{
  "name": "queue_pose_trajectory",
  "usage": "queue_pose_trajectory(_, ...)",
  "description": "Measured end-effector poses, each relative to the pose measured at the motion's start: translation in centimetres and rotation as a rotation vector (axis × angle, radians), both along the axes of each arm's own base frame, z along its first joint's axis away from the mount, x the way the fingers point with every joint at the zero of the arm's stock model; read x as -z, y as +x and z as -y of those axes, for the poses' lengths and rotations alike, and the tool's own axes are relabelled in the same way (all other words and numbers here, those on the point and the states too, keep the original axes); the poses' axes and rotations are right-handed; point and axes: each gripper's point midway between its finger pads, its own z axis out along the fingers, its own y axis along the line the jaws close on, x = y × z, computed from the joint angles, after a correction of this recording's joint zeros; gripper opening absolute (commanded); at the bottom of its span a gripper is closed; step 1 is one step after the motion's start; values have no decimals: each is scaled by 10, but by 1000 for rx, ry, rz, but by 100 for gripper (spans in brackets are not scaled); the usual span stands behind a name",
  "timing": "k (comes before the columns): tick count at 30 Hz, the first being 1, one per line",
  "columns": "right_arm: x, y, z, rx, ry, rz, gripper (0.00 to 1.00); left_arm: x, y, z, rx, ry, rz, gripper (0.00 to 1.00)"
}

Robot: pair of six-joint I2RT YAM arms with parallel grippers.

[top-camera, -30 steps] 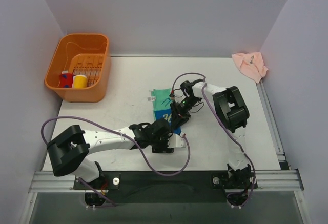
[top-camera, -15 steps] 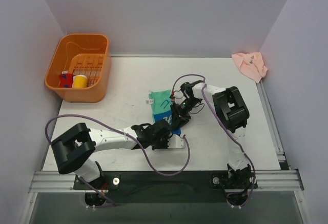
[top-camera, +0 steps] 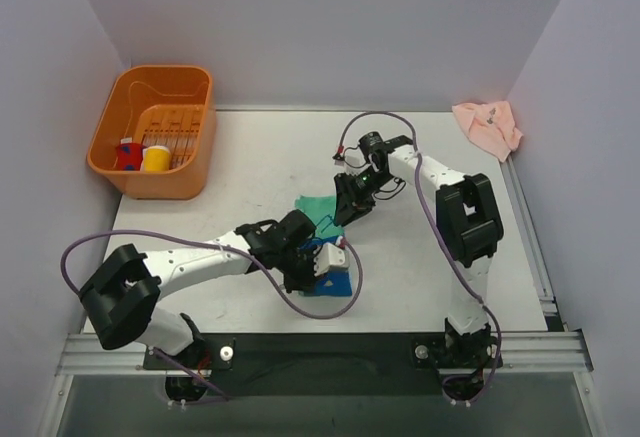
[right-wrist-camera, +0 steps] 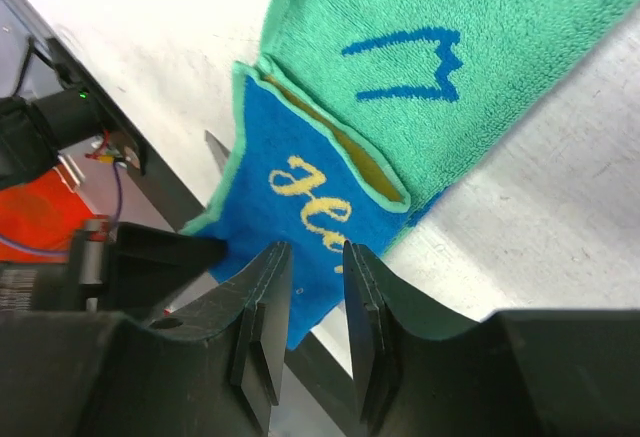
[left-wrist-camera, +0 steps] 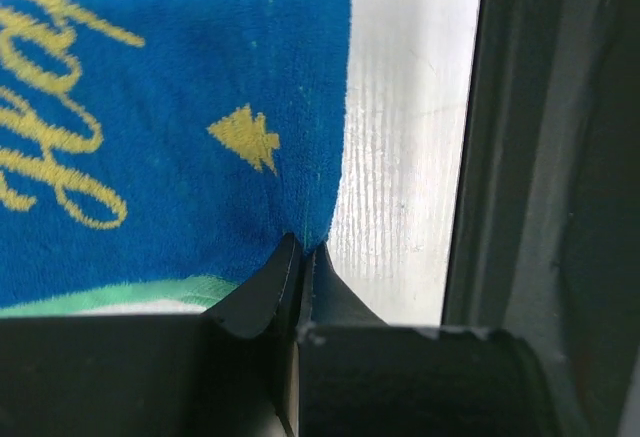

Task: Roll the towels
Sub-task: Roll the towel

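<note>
The green and blue towel [top-camera: 322, 212] lies mid-table, its blue end [left-wrist-camera: 170, 127] with yellow print drawn toward the near edge. My left gripper [left-wrist-camera: 303, 247] is shut on the edge of that blue end, and in the top view it [top-camera: 316, 265] sits right over it. My right gripper [right-wrist-camera: 312, 257] hovers above the blue part with its jaws a little apart and nothing between them; from above it [top-camera: 346, 211] is at the towel's far green end. The pale pink towel [top-camera: 487, 127] lies crumpled at the far right corner.
An orange basket [top-camera: 152, 133] with a red and a yellow item stands at the far left. A black strip [left-wrist-camera: 560, 197] runs along the table's near edge, close to the blue end. Purple cables loop from both arms.
My left gripper has shut on the towel's blue end and pulled it toward the near edge. The right gripper has drawn back toward the far green end.
</note>
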Motion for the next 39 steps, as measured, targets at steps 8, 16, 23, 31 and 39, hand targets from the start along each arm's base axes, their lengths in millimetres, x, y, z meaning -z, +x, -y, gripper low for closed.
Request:
queue_pose_trajectory(8,48,-18,-5,-70,-93,-64,26,-36,40,7,-166,-118,-126,0)
queue_pose_trajectory(16,63,-29,-4,-101,-125,-82,23,-33,73,2,-254,-120,-180,0)
queue_pose_trajectory(23,62,-27,-2,-110,-124,-70,26,-21,104,1,-311,-97,-186,0)
queue_pose_trajectory(31,36,15,4,-44,-95,28,28,-14,104,1,-301,-84,-190,0)
queue_pose_trajectory(39,22,57,14,42,-77,95,28,-14,105,0,-296,-84,-186,3)
